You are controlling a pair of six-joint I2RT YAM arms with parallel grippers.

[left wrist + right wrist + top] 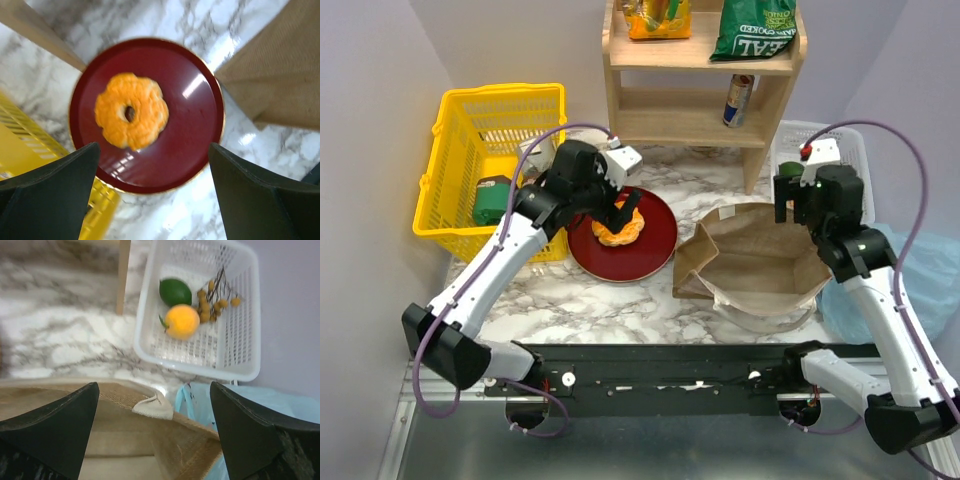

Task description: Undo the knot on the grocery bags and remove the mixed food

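A glazed orange doughnut (pixel 617 228) (pixel 131 111) lies on a dark red plate (pixel 658 240) (pixel 192 130). My left gripper (pixel 628 212) (pixel 152 192) hangs open and empty well above the plate. The brown paper bag (pixel 750 265) (pixel 125 440) stands open at mid-right. My right gripper (pixel 790 205) (pixel 152 432) is open and empty over the bag's far rim. The light-blue plastic bag (pixel 905 270) (pixel 260 405) lies right of it. A green fruit (pixel 175 291) and an orange fruit (pixel 182 321) lie in the white mesh tray (pixel 240 360).
A yellow basket (pixel 490 165) (pixel 20 150) with a dark-green pack (pixel 492 200) stands at left. A wooden shelf (pixel 700 100) at the back holds a yellow-orange snack packet (pixel 658 18), a dark-green chip bag (pixel 752 28) and a drink can (pixel 738 98). Small brown fruits on a twig (pixel 212 302) lie in the tray.
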